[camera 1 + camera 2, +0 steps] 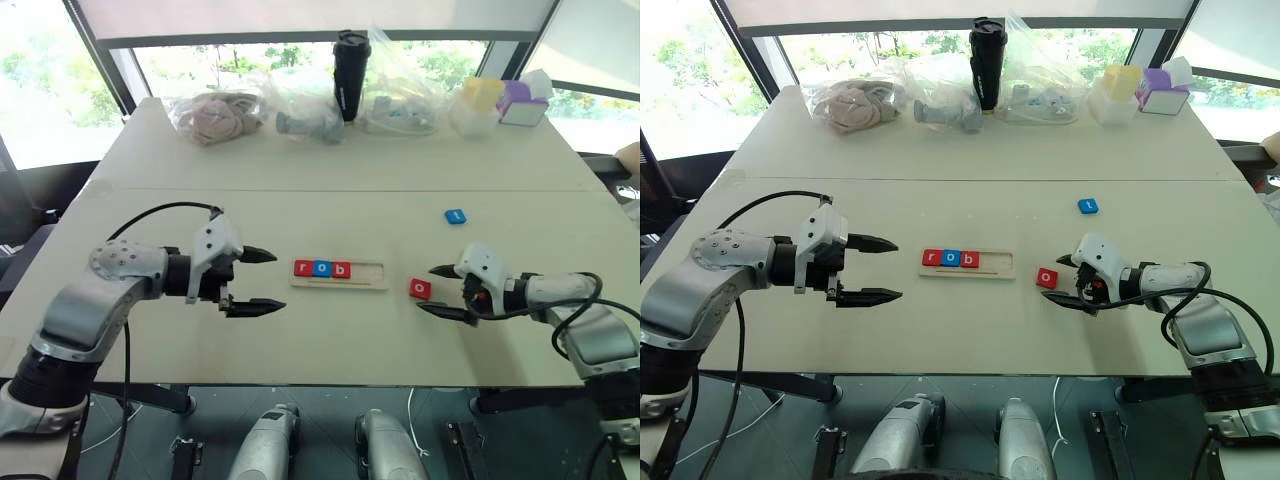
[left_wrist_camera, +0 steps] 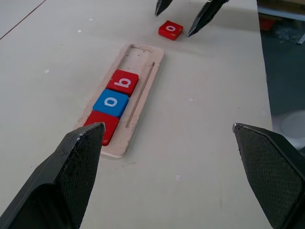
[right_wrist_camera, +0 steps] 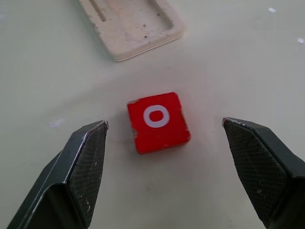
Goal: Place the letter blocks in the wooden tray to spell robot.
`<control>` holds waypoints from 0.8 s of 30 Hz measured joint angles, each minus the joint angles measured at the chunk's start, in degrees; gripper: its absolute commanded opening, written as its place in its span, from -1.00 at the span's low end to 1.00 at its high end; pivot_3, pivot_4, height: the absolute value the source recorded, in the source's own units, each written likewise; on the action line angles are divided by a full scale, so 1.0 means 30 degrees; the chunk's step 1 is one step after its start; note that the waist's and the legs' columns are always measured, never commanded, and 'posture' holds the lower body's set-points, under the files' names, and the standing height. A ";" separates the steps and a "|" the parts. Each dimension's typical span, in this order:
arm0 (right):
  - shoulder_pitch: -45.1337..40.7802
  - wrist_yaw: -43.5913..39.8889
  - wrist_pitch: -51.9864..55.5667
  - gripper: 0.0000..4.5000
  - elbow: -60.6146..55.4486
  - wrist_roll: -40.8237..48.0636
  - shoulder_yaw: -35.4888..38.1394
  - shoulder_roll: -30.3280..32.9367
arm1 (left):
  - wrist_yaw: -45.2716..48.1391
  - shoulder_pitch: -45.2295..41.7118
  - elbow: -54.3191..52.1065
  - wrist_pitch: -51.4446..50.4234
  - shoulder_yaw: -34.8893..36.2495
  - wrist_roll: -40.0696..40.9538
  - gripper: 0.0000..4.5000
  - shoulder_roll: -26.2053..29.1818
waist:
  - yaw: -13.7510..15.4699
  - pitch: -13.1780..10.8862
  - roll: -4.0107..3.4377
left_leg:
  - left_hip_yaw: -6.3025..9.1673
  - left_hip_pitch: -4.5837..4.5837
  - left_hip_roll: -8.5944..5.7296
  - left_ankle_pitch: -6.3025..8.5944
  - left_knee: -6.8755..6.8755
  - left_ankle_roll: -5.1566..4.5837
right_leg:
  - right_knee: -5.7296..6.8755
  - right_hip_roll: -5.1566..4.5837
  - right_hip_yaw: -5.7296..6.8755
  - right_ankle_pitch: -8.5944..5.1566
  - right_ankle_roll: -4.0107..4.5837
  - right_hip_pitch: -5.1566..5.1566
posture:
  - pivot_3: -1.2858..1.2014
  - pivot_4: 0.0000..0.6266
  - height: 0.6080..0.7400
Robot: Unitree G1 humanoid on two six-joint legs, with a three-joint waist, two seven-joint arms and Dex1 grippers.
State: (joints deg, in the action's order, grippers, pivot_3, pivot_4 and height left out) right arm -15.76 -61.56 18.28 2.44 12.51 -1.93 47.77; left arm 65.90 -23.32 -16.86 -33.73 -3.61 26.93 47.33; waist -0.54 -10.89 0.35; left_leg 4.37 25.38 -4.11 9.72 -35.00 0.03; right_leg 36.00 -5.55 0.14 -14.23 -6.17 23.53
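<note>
left eye view: the tray point(image 1: 340, 273) lies mid-counter point(image 1: 350, 340) with r point(image 1: 303, 267), blue o point(image 1: 322, 268) and b point(image 1: 342, 269) filling its left end, so two slots at its right end are open. the red o point(image 1: 420, 289) lies on the counter just right of the tray, the blue t point(image 1: 456, 215) farther back and well apart. the right pincer point(image 1: 438, 292) hangs with its fingers apart, tips either side of the red o, likely lining up to pick it as the fourth letter. the left pincer point(image 1: 262, 281) hovers left of the tray, fingers wide apart and empty, apparently kept clear.

left wrist view: it looks along the tray from the r end toward the bare slots; the right arm's tips bracket the red o beyond.

right wrist view: the red o sits between the spread fingers, touching neither, slightly skewed, with the tray's empty end just past it.
</note>
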 measured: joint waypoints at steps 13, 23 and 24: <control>-0.0502 -0.0127 -0.0864 -0.49 0.1240 -0.0520 -0.0336 -0.0515 | -0.0374 0.0005 -0.0040 -0.0238 0.0017 -0.0007 1.00 -0.0002 | -0.0015 0.0000 0.0000 | 0.0002 -0.0004 -0.0001 0.0001 -0.0002 0.0002 | 0.0007 0.0002 0.0000 0.0001 0.0002 0.0000 | 0.03 -0.52 1.00; -0.3089 -0.0874 0.0875 -0.49 0.0394 0.0045 -0.0738 -0.0832 | -0.0386 0.0008 -0.0041 -0.0241 0.0059 -0.0003 1.00 0.0004 | -0.0087 -0.0001 -0.0003 | 0.0002 -0.0006 0.0003 -0.0001 0.0002 0.0000 | 0.0030 0.0011 -0.0005 0.0002 0.0000 0.0020 | 0.03 -0.52 1.00; -0.3699 -0.1086 0.0985 -0.49 0.0187 0.0046 -0.0985 -0.1058 | -0.0380 0.0005 -0.0060 -0.0242 0.0058 0.0001 1.00 0.0003 | -0.0085 -0.0001 -0.0003 | 0.0002 -0.0005 0.0004 -0.0001 0.0002 0.0000 | 0.0029 0.0013 -0.0005 0.0002 0.0001 0.0020 | 0.03 -0.52 1.00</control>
State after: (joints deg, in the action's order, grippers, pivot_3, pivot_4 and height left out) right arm -26.86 -64.82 21.23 3.00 12.65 -4.89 44.59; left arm 64.76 -23.30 -17.04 -34.46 -3.44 26.93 47.34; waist -0.79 -10.89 0.34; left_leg 4.37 25.37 -4.10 9.72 -34.99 0.03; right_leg 36.09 -5.51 0.12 -14.22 -6.17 23.59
